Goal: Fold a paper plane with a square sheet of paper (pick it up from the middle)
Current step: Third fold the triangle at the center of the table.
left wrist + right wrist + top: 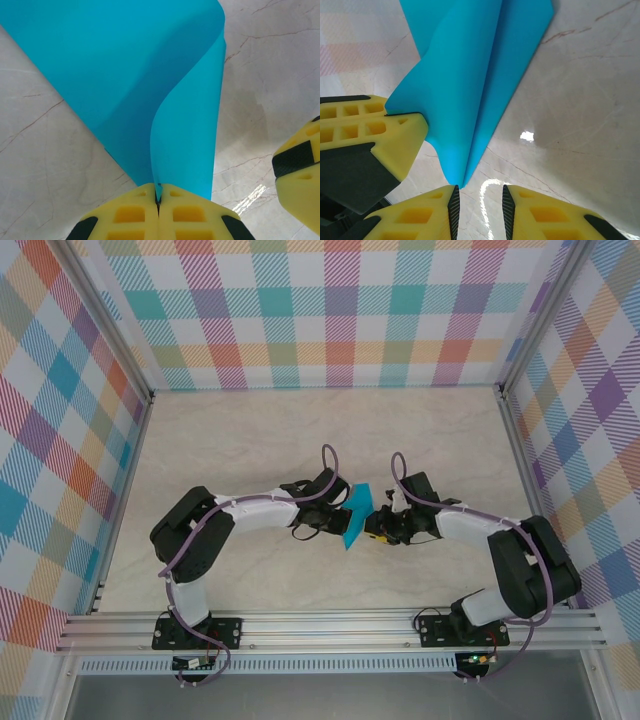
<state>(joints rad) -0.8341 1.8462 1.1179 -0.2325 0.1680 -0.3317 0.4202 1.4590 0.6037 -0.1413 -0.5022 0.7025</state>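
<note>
Marbled beige table [250,430], plaid walls [330,310] around.

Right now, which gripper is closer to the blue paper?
Left. The left gripper pinches the blue paper; the right gripper is open, with the paper's tip just in front of it.

Bright, even light; small glare spots on table [580,100]

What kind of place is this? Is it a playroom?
Probably a robot test booth, not a playroom: a left arm and right arm are bolted to a metal rail at a marble-look table, boxed in by checked wall panels.
</note>
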